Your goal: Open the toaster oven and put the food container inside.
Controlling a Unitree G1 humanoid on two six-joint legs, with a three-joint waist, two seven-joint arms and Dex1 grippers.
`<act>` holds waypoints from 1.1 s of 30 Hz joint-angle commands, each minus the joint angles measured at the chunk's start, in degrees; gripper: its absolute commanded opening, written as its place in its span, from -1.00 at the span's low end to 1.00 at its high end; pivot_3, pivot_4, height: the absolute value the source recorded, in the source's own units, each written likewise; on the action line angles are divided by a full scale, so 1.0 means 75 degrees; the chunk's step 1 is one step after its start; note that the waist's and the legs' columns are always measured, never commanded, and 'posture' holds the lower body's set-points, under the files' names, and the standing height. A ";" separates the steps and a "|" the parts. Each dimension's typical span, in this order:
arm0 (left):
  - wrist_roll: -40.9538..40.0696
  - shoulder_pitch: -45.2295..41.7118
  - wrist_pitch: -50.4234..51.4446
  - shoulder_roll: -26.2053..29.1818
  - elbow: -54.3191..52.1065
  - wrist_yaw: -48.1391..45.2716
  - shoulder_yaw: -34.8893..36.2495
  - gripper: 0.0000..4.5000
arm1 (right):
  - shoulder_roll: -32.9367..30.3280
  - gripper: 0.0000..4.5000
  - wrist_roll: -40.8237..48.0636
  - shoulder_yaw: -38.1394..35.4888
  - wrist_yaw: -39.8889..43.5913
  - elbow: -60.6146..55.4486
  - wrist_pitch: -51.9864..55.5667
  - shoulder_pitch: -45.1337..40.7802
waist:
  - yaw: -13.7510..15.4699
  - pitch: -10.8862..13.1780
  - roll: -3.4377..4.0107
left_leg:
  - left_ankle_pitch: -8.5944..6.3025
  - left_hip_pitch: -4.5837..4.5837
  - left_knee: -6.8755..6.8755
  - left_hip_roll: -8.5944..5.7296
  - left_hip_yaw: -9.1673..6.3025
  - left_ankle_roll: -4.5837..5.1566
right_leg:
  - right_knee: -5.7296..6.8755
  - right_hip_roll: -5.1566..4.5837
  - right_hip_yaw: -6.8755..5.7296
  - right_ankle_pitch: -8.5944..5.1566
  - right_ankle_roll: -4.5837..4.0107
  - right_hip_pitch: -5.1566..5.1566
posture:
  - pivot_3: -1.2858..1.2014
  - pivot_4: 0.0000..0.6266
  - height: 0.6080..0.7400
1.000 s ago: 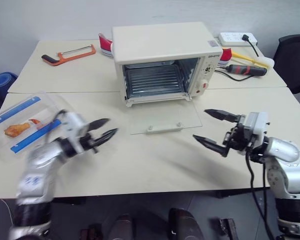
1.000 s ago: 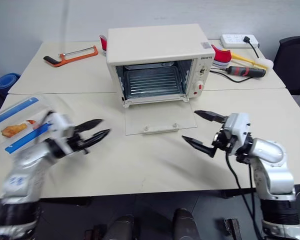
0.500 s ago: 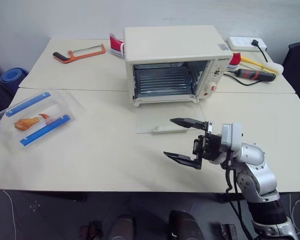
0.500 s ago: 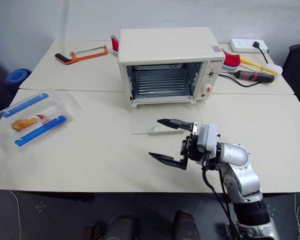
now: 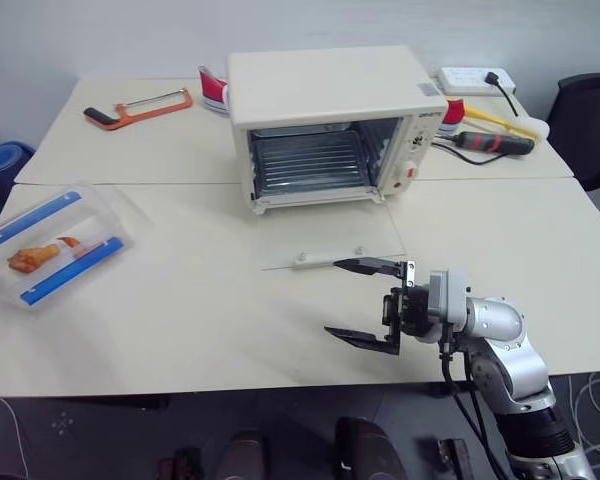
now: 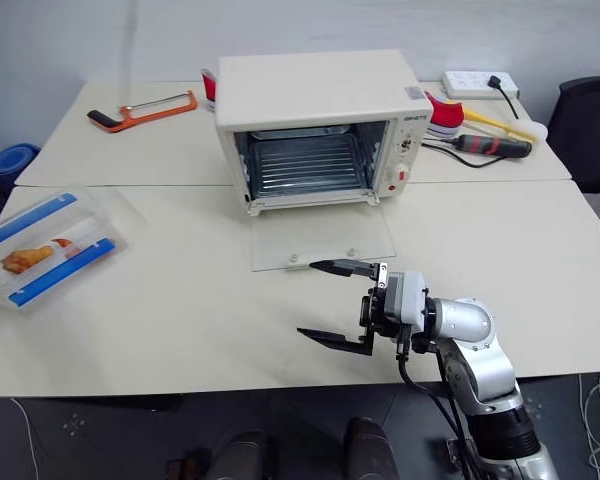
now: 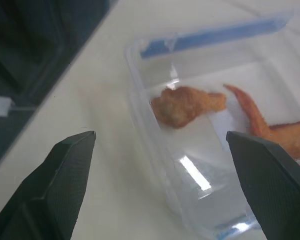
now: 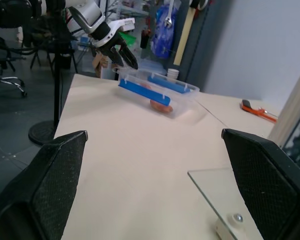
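Left wrist view: my left gripper [image 7: 155,180] is wide open, the food container [image 7: 215,130] just ahead between its fingers (long side running away). My right gripper [image 5: 365,308], also open, is far off.

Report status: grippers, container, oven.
Left gripper open at food container, not gripping. Right gripper open, empty, near lowered door. Toaster oven open, cavity unobstructed.

A cream table [image 5: 180,310] carries the open toaster oven [image 5: 325,120], the food container [image 5: 45,245] at its left edge, an orange hacksaw [image 5: 135,107], a screwdriver [image 5: 490,140] and a white power strip [image 5: 475,77].
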 commanded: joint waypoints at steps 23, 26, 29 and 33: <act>0.0283 -0.1184 0.2213 -0.0851 -0.3655 -0.0380 -0.0518 -0.89 | -0.0637 1.00 -0.0261 -0.0756 -0.0573 0.0099 -0.0389 0.0573 | 0.0044 0.0001 -0.0028 | -0.0002 -0.0002 0.0026 0.0000 -0.0005 -0.0001 | 0.0022 -0.0017 0.0000 0.0000 0.0000 0.0002 | 0.03 -0.52 1.00; 0.0111 -0.1692 0.3234 -0.1466 -0.4930 -0.0061 -0.0564 -0.89 | -0.0872 1.00 -0.0255 -0.1029 -0.0621 0.0152 -0.0400 0.0815 | 0.0083 0.0002 -0.0032 | -0.0002 -0.0005 0.0032 0.0001 -0.0005 0.0000 | 0.0020 -0.0017 0.0002 0.0000 0.0000 0.0005 | 0.03 -0.52 1.00; -0.0129 -0.2444 0.3864 -0.2501 -0.5645 0.0437 -0.0653 -0.89 | -0.1039 1.00 -0.0279 -0.1347 -0.0701 0.0166 -0.0424 0.1131 | 0.0117 0.0002 -0.0031 | -0.0001 -0.0002 0.0033 0.0002 -0.0004 -0.0002 | 0.0023 -0.0014 0.0002 0.0000 0.0000 0.0005 | 0.03 -0.52 1.00; -0.0504 -0.3213 0.3908 -0.4399 -0.6239 0.1660 -0.1127 -0.89 | -0.1078 1.00 -0.0360 -0.1697 -0.1010 0.0069 -0.0464 0.1497 | 0.0262 0.0002 -0.0031 | -0.0001 -0.0002 0.0048 -0.0006 -0.0013 -0.0001 | 0.0025 -0.0023 0.0001 0.0001 0.0000 0.0018 | 0.03 -0.52 1.00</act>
